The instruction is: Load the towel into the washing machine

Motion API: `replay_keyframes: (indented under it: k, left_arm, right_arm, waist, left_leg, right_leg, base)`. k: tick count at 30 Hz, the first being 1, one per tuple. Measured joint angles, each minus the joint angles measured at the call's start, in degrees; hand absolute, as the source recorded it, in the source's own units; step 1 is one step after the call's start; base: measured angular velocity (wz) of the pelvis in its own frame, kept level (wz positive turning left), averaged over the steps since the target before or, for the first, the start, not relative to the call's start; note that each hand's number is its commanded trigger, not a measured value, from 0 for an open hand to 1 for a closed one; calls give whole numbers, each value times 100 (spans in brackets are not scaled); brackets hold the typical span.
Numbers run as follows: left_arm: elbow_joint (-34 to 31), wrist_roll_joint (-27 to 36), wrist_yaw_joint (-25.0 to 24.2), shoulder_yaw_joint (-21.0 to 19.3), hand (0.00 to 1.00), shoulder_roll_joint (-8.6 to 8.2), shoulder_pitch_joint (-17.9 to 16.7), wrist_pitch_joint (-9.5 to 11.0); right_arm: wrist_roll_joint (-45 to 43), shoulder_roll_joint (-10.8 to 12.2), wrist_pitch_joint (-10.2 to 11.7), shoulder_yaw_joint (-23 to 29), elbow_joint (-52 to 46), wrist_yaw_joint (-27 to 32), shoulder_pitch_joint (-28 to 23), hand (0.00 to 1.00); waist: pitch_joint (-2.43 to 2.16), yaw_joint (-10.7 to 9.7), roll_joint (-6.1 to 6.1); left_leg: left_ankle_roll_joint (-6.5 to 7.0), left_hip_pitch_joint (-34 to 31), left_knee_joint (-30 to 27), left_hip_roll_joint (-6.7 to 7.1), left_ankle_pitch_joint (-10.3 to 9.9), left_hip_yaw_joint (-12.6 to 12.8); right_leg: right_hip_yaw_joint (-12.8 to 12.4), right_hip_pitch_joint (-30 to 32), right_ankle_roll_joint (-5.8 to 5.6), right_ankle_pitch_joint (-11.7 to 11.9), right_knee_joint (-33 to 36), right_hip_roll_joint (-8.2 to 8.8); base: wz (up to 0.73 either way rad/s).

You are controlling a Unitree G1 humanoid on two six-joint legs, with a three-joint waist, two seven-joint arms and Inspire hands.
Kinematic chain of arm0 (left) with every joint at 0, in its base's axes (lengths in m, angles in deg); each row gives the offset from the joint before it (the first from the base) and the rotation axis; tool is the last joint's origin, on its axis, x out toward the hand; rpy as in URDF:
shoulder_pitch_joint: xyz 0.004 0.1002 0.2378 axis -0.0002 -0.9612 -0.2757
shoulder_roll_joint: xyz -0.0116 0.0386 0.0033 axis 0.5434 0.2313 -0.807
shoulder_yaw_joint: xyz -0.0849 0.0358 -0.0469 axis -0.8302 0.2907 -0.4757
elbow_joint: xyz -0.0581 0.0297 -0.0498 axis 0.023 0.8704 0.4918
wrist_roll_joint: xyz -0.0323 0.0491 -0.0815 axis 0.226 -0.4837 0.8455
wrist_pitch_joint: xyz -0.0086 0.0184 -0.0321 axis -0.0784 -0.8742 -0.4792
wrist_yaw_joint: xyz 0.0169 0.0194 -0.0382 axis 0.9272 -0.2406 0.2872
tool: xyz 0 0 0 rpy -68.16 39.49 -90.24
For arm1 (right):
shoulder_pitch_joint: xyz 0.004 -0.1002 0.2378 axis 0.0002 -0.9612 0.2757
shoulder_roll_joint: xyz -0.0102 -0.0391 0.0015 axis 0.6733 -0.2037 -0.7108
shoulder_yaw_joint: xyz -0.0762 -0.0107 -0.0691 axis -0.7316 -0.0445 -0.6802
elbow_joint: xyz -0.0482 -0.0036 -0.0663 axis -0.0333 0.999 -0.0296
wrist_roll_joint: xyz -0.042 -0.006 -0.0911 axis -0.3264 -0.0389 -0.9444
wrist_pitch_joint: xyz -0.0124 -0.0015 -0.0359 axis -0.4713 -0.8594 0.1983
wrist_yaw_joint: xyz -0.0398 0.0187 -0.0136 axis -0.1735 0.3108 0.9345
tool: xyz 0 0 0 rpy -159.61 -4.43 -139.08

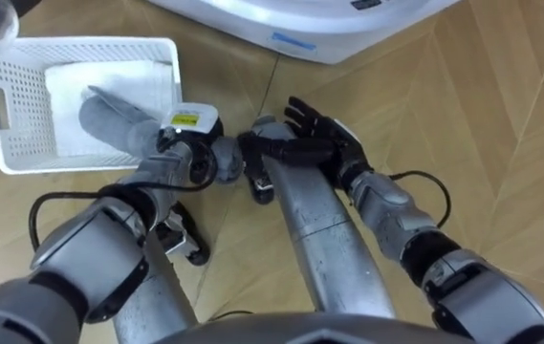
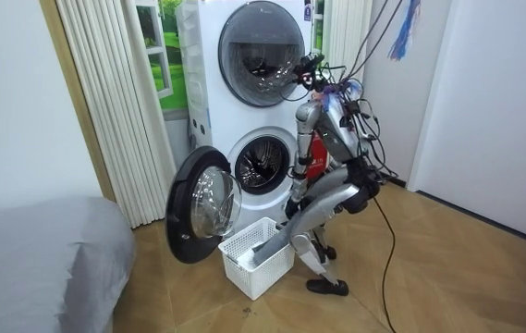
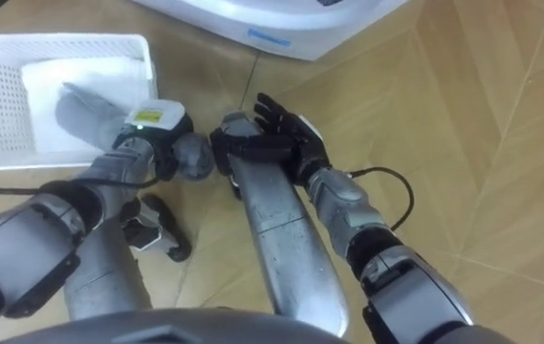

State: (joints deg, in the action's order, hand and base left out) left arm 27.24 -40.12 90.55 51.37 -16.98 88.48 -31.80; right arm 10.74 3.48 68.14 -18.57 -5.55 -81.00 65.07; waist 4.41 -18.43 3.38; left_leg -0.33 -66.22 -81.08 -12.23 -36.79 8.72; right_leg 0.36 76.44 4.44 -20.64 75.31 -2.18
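A grey rolled towel (image 1: 114, 119) lies slanted in the white basket (image 1: 9, 153), on top of a folded white towel (image 1: 109, 76). Its near end sticks out over the basket's right rim. My left hand (image 1: 178, 136) is at that end, with its fingers curled round the grey towel. My right hand (image 1: 315, 134) is open, with its fingers straight, and rests on my raised silver knee. The washing machine's white base (image 1: 329, 33) lies just beyond both hands. In the room view I am bent low in front of the lower drum (image 2: 261, 166), and the basket (image 2: 258, 264) is at my feet.
The lower machine's round door (image 2: 202, 205) hangs open toward the room view's left, right behind the basket. A second machine (image 2: 263, 42) is stacked above. A grey bed (image 2: 41, 259) fills the room view's lower left. Wood floor (image 1: 501, 124) stretches to my right.
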Motion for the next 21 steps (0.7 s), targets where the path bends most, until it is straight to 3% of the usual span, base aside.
replay_keyframes:
  k: [4, 7, 10, 13, 15, 17, 21]
  left_arm:
    - [5, 8, -59, 190, 100, -5, -185, 26]
    - [87, 24, -68, 221, 100, -69, -239, 158]
    - [114, 33, -25, 197, 100, -76, -222, 334]
    - [62, 74, 92, 156, 100, 7, -220, 617]
    - [56, 162, 269, -8, 100, 58, -211, 778]
    - [53, 275, 432, -94, 100, 105, -193, 908]
    - [-160, 632, 775, -533, 100, 367, -174, 1115]
  right_arm:
    - [30, -50, 1, -202, 72, 87, -138, 0]
    - [-68, -47, -3, -251, 282, 129, -183, 0]
    - [-243, -140, 15, -264, 398, 190, -245, 0]
    - [-338, -270, 51, -257, 424, 245, -338, 0]
    - [-526, -363, 132, -255, 661, 240, -279, 0]
    - [-669, -442, 144, -250, 753, 256, -237, 0]
    - [-1150, -566, 179, -198, 822, 342, -176, 0]
  waist:
    - [-26, -2, 25]
    - [-42, 36, 28]
    - [-49, 180, -9]
    - [-32, 454, -122]
    - [-9, 494, -249]
    - [0, 662, -389]
    - [29, 852, -457]
  left_leg:
    - [-65, 369, 303, -7, 45, -47]
    - [-35, 796, 865, 11, 252, 18]
    - [7, 1196, 1506, 100, 516, 113]
    - [33, 1562, 2038, 165, 698, 200]
    - [82, 1876, 2530, 389, 899, 215]
    - [98, 2087, 2816, 418, 998, 224]
    - [135, 2559, 3434, 612, 1268, 214]
  right_leg:
    - [92, -452, 9, 48, -376, 3]
    - [99, -926, -13, 270, -979, -5]
    - [179, -1368, -28, 480, -1607, 109]
    - [229, -1741, -48, 645, -2137, 170]
    - [282, -2042, -102, 687, -2441, 369]
    - [288, -2283, -126, 775, -2746, 374]
    - [397, -2754, -173, 841, -3175, 540]
  base:
    - [-5]
    - [-5]
    - [-2]
    - [1]
    - [32]
    - [9]
    - [21]
